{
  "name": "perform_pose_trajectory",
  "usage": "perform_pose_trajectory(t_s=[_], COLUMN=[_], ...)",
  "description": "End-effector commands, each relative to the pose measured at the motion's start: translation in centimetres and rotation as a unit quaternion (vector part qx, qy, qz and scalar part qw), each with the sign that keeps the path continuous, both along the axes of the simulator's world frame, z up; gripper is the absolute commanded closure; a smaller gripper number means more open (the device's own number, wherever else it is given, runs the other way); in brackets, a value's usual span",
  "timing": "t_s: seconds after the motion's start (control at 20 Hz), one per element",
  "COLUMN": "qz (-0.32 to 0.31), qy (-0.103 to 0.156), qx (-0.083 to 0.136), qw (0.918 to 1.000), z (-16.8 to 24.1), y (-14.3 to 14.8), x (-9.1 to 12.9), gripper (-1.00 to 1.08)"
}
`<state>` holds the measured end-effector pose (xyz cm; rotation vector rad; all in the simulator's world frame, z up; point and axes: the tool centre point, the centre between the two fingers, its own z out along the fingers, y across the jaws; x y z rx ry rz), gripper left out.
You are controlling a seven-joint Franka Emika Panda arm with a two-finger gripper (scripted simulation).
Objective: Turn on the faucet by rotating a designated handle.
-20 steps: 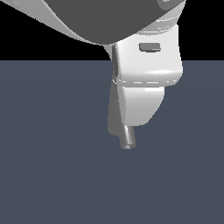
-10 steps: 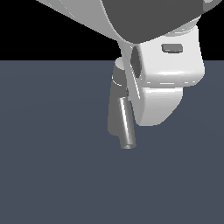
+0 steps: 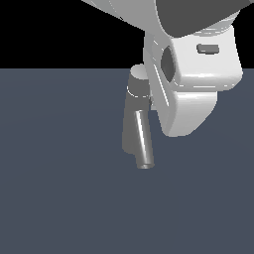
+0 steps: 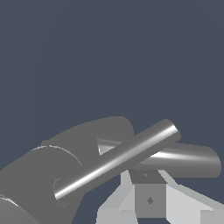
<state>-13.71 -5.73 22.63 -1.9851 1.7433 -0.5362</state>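
Grey floor [image 3: 49, 198] is seen beneath a faucet [image 3: 132, 124]; its handle [image 4: 118, 162] is neared by fingers [image 4: 148, 199] of untellable spread; contact seems needed.

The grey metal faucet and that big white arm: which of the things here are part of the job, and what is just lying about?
Part of the job:
- grey metal faucet body
- shiny cylindrical handle bar
- white robot arm; its gripper is barely in view, state unclear

Just lying about:
- nothing loose; only the plain dark blue-grey floor
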Motion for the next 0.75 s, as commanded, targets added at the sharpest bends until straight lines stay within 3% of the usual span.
perform_pose_trajectory(t_s=[0.0, 0.7], qz=[-0.015, -0.027], qy=[-0.001, 0.002], qx=[0.000, 0.001], qw=[0.9999, 0.9996], z=[0.3, 1.9], y=[-1.9, -6.4], x=[0.6, 3.3], gripper=[1.08, 1.08])
